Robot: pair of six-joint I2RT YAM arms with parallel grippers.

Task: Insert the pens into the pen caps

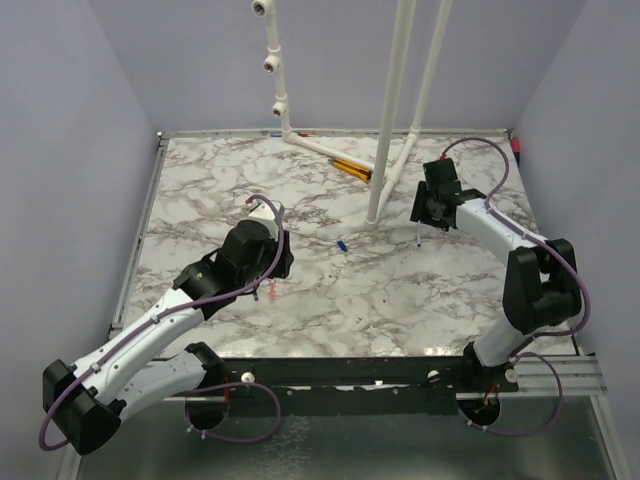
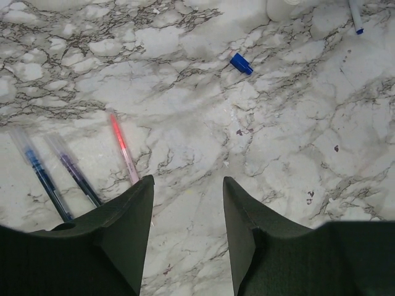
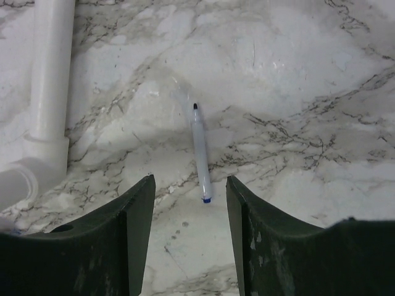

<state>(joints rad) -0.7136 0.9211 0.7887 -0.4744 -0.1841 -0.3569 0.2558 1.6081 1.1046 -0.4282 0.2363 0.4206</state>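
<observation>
My left gripper [image 2: 188, 182] is open and empty, well above the marble table [image 2: 185, 111]. Just left of its left finger lie a pink-red pen [image 2: 123, 148], a dark purple-black pen [image 2: 75, 171] and a blue pen with a clear barrel [image 2: 40, 172]. A blue cap [image 2: 241, 63] lies ahead of it and also shows in the top view [image 1: 343, 244]. My right gripper [image 3: 190, 180] is open and empty. A pale pen with a blue end [image 3: 200, 154] lies on the table, pointing away from the gap between its fingers. Other caps are out of view.
A white pipe frame [image 1: 385, 130] stands at the back middle, and its foot [image 3: 46, 92] is left of my right gripper. Thick orange-and-black sticks [image 1: 350, 167] lie by the frame. The table's raised rim [image 1: 135, 260] runs along the left side.
</observation>
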